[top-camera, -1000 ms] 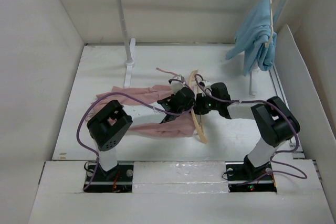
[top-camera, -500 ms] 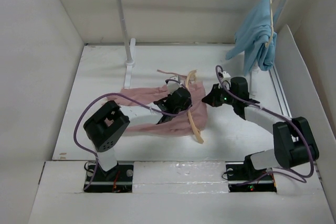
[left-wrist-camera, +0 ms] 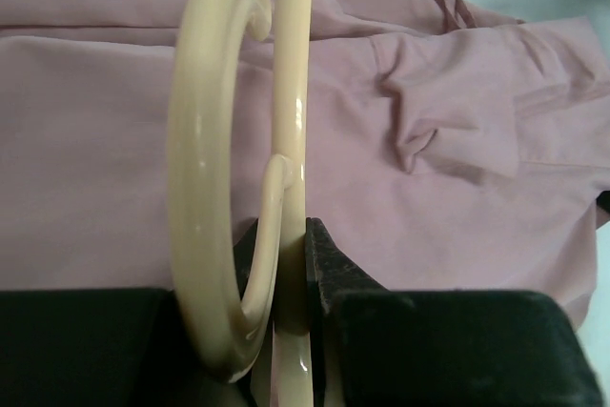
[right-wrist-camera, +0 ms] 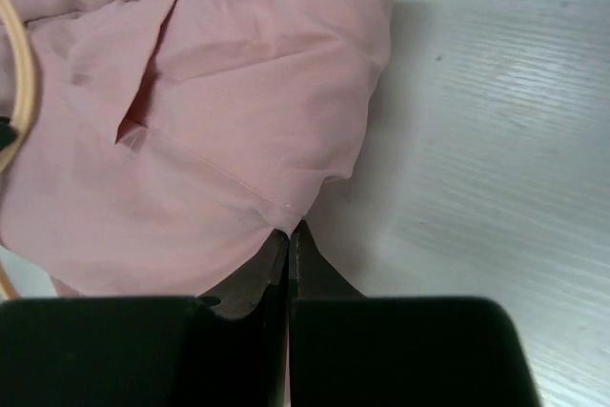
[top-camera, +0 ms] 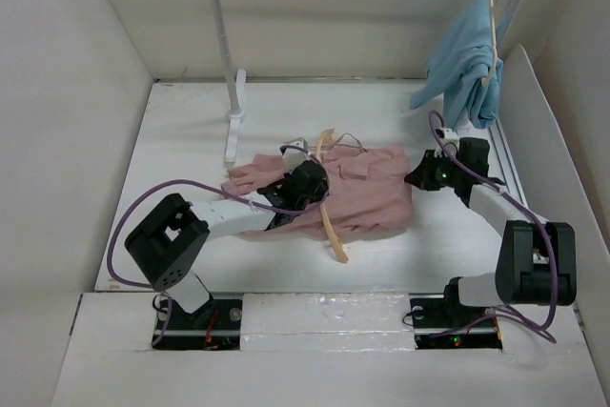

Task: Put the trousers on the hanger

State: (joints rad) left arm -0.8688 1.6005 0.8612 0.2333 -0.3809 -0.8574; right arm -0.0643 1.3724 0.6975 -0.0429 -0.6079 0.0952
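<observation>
Right hand [top-camera: 414, 180] dragged trousers [top-camera: 367, 195] edge rightward; left hand [top-camera: 321, 188] clamps hanger [top-camera: 334, 235].

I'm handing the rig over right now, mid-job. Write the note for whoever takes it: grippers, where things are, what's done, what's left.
Left gripper: fingers shut on the hanger near its hook, holding it over the trousers.
Right gripper: fingers shut on the trousers' right edge, low over the table.
Trousers: spread on the table, with cloth on both sides of the hanger. Cannot tell whether they pass through it.
Done: both things gripped.
Left: drape the trousers over the bar.
</observation>
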